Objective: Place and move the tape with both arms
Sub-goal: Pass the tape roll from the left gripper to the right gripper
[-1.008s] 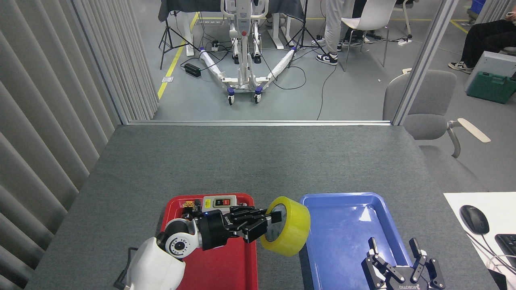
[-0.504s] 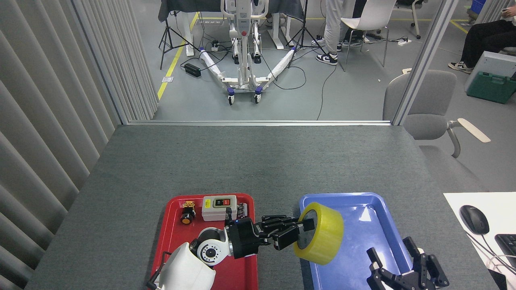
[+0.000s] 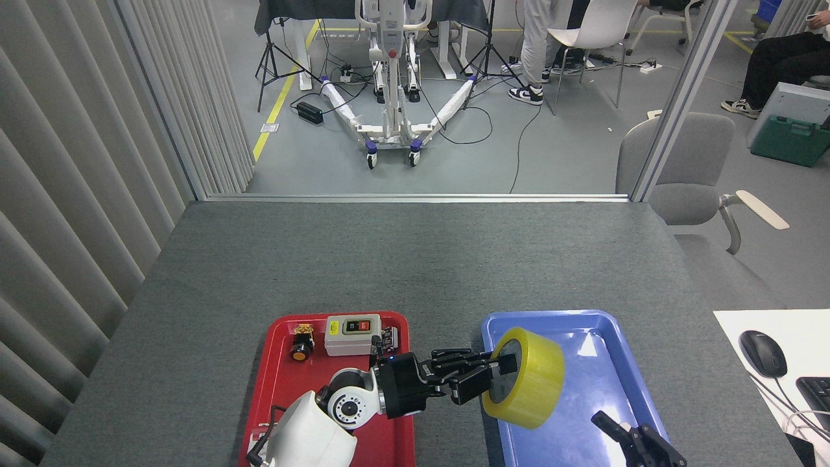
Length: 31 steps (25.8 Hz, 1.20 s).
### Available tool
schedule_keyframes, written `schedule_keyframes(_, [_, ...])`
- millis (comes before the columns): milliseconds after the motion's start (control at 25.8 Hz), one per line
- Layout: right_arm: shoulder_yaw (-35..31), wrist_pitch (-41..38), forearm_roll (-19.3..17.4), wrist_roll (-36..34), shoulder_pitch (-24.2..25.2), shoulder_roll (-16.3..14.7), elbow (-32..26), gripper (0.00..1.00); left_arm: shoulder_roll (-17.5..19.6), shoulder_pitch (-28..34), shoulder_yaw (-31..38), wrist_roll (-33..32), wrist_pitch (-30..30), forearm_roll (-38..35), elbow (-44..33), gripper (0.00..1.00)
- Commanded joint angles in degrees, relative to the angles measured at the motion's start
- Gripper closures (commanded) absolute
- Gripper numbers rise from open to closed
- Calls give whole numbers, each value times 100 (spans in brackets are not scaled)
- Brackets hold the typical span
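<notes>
Two trays sit side by side on the grey table (image 3: 415, 259): a red tray (image 3: 285, 383) on the left and a blue tray (image 3: 583, 363) on the right. The left gripper (image 3: 496, 373) pinches the tape (image 3: 528, 377) through its core, holding it on edge. Over the last second the roll has travelled from the gap between the trays to the blue tray's left portion; it hangs clear of the floor. The right gripper (image 3: 639, 441) has moved toward the lower frame edge, its fingers spread. Judged step: carrying the tape over the blue tray.
</notes>
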Motion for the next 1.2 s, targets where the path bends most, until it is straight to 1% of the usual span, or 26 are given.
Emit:
schedule_keyframes(0, [15,-19,134,25,53,18,-43,0,-5,-9,-19,1,1,-6,1,100])
schedule_keyframes(116, [130,-19,161,25,9,27,-43,0,-5,-17,-186,1,1,3,-8,100])
schedule_keyframes(310, [138,-19,178,25,0,123,-7,0,-5,9,-616,1,1,3,-70,100])
schedule_keyframes(426, [165,-19,187,25,-9,185,1,0,-5,18,-713,1,1,-6,-34,100])
schedule_keyframes(504, [288,-19,301,34,-18,211,1,1,-5,0,-766,1,1,3,-34,100])
schedule_keyframes(543, [341,-19,398,34,-18,238,1,5,-23,-17,-801,1,1,-6,-8,100])
schedule_keyframes(620, [402,-19,521,34,0,282,1,19,-58,-52,-863,1,1,3,-8,100])
schedule_keyframes(698, [490,-19,530,34,18,317,-7,40,-58,-52,-933,1,1,3,-8,100])
schedule_keyframes(736, [508,-19,539,34,26,334,-7,49,-58,-52,-994,9,1,3,-8,100])
schedule_keyframes(853, [525,-19,741,34,53,352,10,65,-58,-44,-1030,18,1,3,-8,100])
schedule_keyframes(930, [525,-19,802,34,88,413,19,75,-49,-52,-1030,27,1,3,-8,100])
schedule_keyframes(969, [516,-19,802,34,114,431,19,80,-49,-52,-1030,44,1,3,-8,93])
schedule_keyframes(1008, [516,-19,802,34,123,449,10,84,-49,-44,-1030,80,1,-6,-8,75])
schedule_keyframes(1047, [516,-19,802,34,141,457,10,87,-49,-44,-1030,150,1,-6,-8,43])
schedule_keyframes(1085, [499,-19,802,34,158,466,10,90,-49,-52,-1021,203,1,-6,-8,27])
schedule_keyframes(1124, [446,-19,802,34,176,457,10,92,-40,-52,-1021,229,1,-15,-8,23])
schedule_keyframes(1163, [393,-19,802,34,220,440,10,93,-40,-44,-1012,238,1,-6,1,14])
